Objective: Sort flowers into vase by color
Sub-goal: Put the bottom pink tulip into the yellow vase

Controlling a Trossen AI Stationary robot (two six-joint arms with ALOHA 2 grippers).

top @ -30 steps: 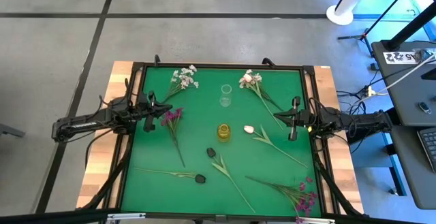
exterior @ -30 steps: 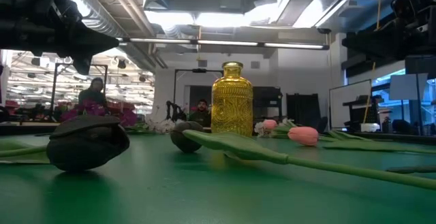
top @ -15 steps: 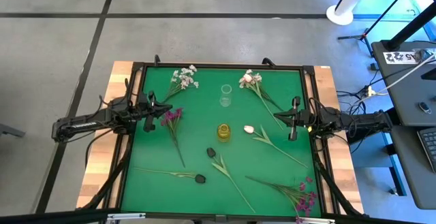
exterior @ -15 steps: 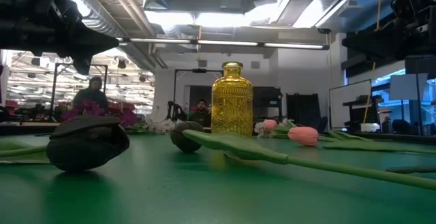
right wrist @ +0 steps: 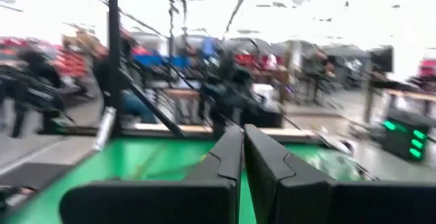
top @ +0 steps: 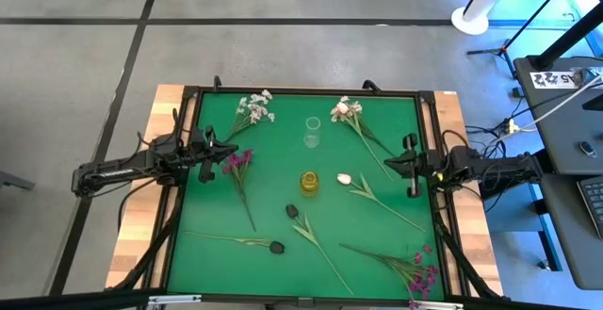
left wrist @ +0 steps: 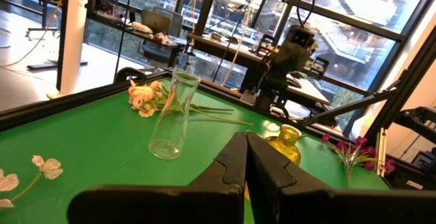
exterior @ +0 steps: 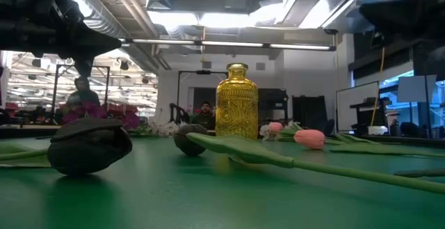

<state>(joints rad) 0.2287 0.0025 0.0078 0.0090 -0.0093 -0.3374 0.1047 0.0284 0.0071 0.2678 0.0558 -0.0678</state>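
Lying scattered across the green tabletop [top: 207,216], the flowers [top: 237,172] surround a yellow vase [top: 309,183] — none inside it. Left gripper [top: 209,150] and right gripper [top: 409,166], fingers pressed together, hover at opposite side edges — both empty.

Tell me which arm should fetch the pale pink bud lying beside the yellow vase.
Right. The right gripper hovers at the mat's right edge, nearer the pink bud than the left gripper, which has the yellow vase in its way.
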